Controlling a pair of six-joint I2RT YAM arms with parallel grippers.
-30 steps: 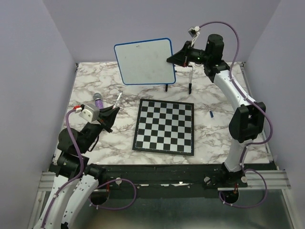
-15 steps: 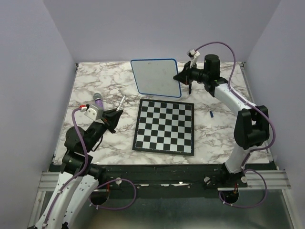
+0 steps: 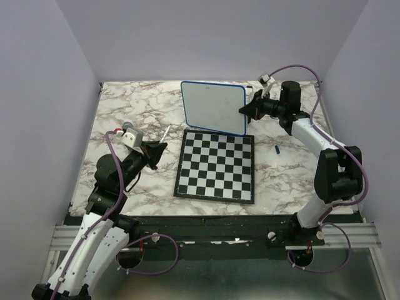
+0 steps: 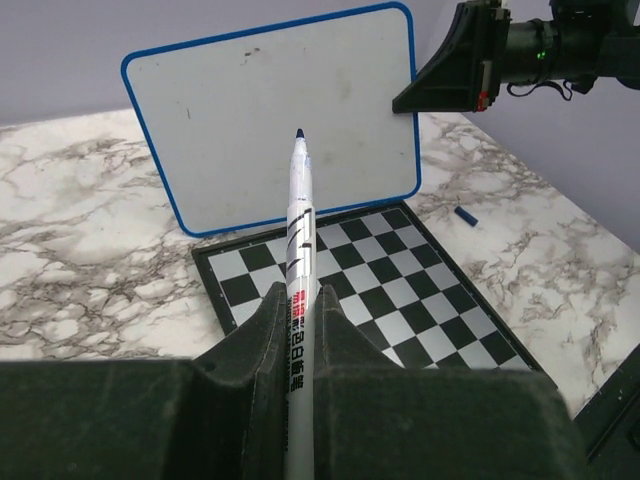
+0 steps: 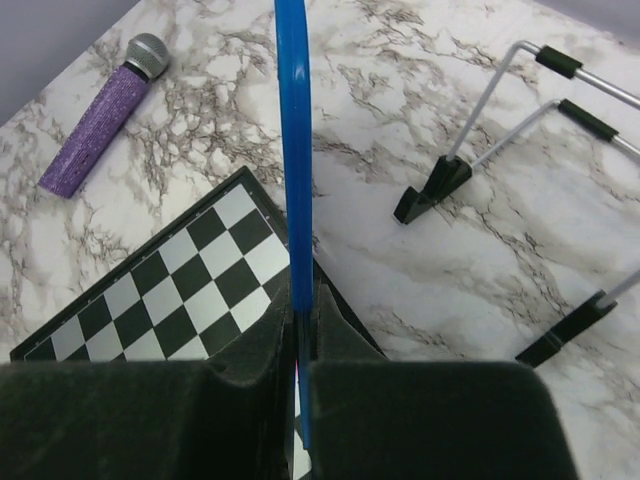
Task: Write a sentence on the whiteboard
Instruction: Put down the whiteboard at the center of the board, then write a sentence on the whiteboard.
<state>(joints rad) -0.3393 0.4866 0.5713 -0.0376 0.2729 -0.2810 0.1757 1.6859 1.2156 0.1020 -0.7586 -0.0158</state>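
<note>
The whiteboard [image 3: 212, 106], white with a thin blue rim, is held upright over the far edge of the chessboard [image 3: 216, 165]. My right gripper [image 3: 247, 111] is shut on its right edge; the right wrist view shows the rim [image 5: 293, 150] edge-on between the jaws of that gripper [image 5: 303, 318]. The board face [image 4: 270, 115] carries only faint dark specks, and no sentence shows on it. My left gripper [image 4: 300, 300] is shut on a white marker [image 4: 300, 225], whose uncapped dark tip points at the board from a short way off. From above, that gripper [image 3: 159, 150] sits left of the chessboard.
A purple microphone [image 5: 103, 118] lies on the marble left of the chessboard [image 5: 165, 295]. A wire stand with black feet [image 5: 500, 140] stands behind the whiteboard. A small blue cap [image 3: 276, 149] lies right of the chessboard. Walls close in on three sides.
The right gripper has carried the whiteboard off its stand, rightward and down to the chessboard's far edge. The left arm has swung the marker toward the board.
</note>
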